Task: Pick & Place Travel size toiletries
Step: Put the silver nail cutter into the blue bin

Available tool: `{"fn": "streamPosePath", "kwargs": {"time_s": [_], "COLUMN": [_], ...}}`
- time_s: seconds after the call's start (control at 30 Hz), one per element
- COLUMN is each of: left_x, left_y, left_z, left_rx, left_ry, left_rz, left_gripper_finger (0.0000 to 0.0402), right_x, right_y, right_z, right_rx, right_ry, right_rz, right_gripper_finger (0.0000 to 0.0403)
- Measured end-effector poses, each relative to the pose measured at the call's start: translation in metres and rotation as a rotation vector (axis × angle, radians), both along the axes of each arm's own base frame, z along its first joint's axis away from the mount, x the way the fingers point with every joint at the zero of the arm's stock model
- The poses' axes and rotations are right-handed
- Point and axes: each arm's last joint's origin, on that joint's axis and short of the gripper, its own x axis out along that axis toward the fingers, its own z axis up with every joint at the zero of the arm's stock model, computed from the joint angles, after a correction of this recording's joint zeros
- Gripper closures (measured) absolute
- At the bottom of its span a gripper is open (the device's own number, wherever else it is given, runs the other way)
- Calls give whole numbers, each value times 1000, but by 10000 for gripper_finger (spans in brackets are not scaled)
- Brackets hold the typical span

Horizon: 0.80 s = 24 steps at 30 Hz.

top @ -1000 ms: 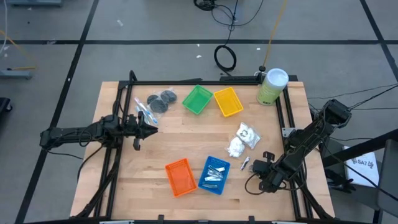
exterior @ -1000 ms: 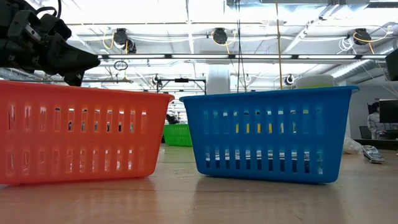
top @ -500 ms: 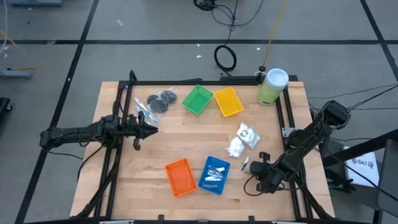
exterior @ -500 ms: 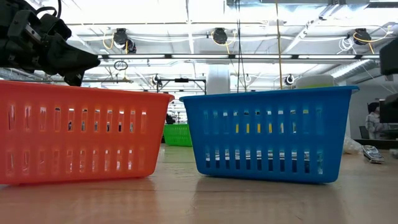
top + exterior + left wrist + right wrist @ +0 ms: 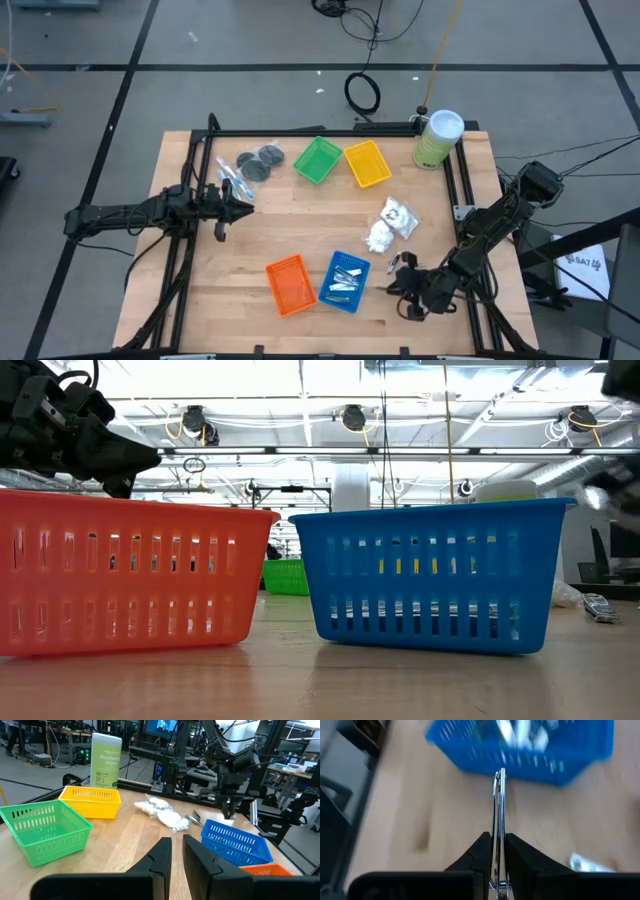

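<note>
The right gripper (image 5: 402, 279), low over the table at about five o'clock, has its fingers pinched on a thin silver nail clipper (image 5: 499, 820), seen edge-on in its wrist view. It hangs just beside the small blue slotted plastic tray (image 5: 346, 280), on that tray's three o'clock side. The tray already holds several silver nail clippers (image 5: 343, 277), so this sorting step looks well along; one more nail clipper (image 5: 587, 863) lies on the wood near the gripper.

Much seems left to do. The white packets with dark print (image 5: 390, 224) sit in a loose heap at three o'clock, the dark grey round discs (image 5: 258, 162) lie at eleven o'clock, and the slim clear-plastic sticks with blue and red (image 5: 230, 177) lie just beside them. The orange tray (image 5: 290, 284), green tray (image 5: 317, 160) and yellow tray (image 5: 366, 163) look unfilled.

The left gripper (image 5: 238, 204) hovers at nine o'clock near the sticks, its fingers nearly together and holding nothing.
</note>
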Motion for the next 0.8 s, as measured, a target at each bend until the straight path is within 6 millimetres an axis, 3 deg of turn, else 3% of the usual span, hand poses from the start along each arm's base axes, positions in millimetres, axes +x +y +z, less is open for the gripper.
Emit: {"fn": "streamPosePath", "kwargs": {"time_s": [0.23, 0.43, 0.6, 0.8], "left_x": [0, 0, 0, 0], "left_y": [0, 0, 0, 0], "left_z": [0, 0, 0, 0], "left_rx": [0, 0, 0, 0], "left_ry": [0, 0, 0, 0], "left_rz": [0, 0, 0, 0], "left_gripper_finger": [357, 357, 357, 357], "right_x": [23, 45, 63, 83], "right_y": [0, -13, -27, -30], "right_z": [22, 40, 49, 72], "right_rx": [7, 45, 98, 4], "right_ry": [-257, -434, -425, -284], "right_rz": [48, 28, 75, 80], "right_gripper_finger": [369, 371, 371, 372]}}
